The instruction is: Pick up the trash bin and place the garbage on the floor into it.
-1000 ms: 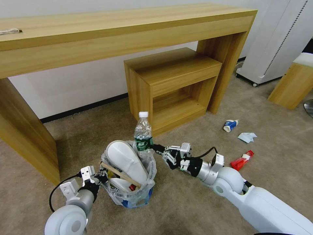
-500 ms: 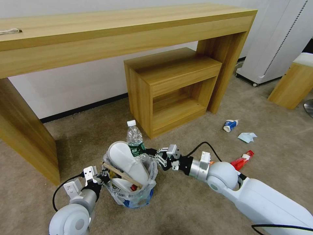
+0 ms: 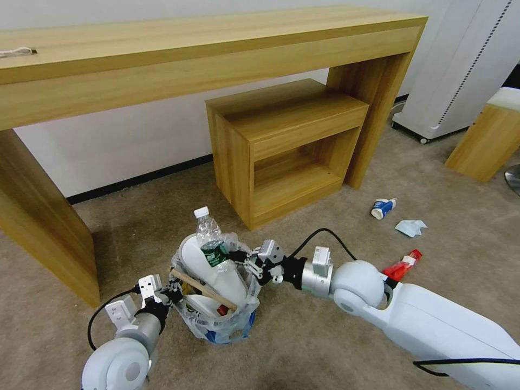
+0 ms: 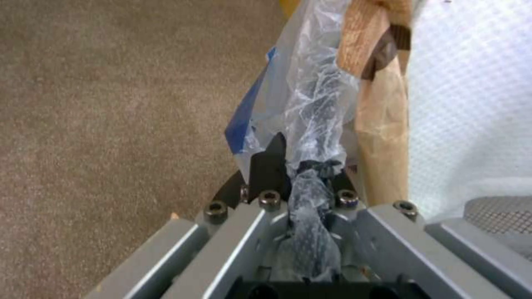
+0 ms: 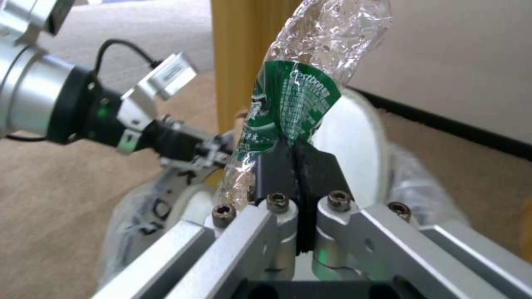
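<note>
The trash bin (image 3: pixel 223 324), lined with a crinkly clear bag, stands on the beige floor (image 3: pixel 303 346). It holds a white slipper (image 3: pixel 216 273) and a wooden stick (image 3: pixel 203 291). My left gripper (image 3: pixel 172 292) is shut on the bin's bag rim (image 4: pixel 316 104), the plastic pinched between its fingers (image 4: pixel 266 166). My right gripper (image 3: pixel 239 261) is shut on a crushed clear bottle (image 3: pixel 209 242) with a green label (image 5: pixel 291 104). It holds the bottle tilted above the slipper at the bin's mouth. On the carpet to the right lie a blue-white cup (image 3: pixel 383 207), a tissue (image 3: pixel 410 227) and a red wrapper (image 3: pixel 402 266).
A long wooden desk (image 3: pixel 162 59) spans the back, one leg (image 3: pixel 38 227) close to the left of the bin. A low wooden cabinet (image 3: pixel 287 146) stands just behind the bin. A white unit on casters (image 3: pixel 460 70) and another wooden piece (image 3: pixel 487 138) stand at the right.
My right gripper has carried the bottle left and down over the bin's mouth, and the bottle now leans. The left gripper has kept its hold on the bag rim.
</note>
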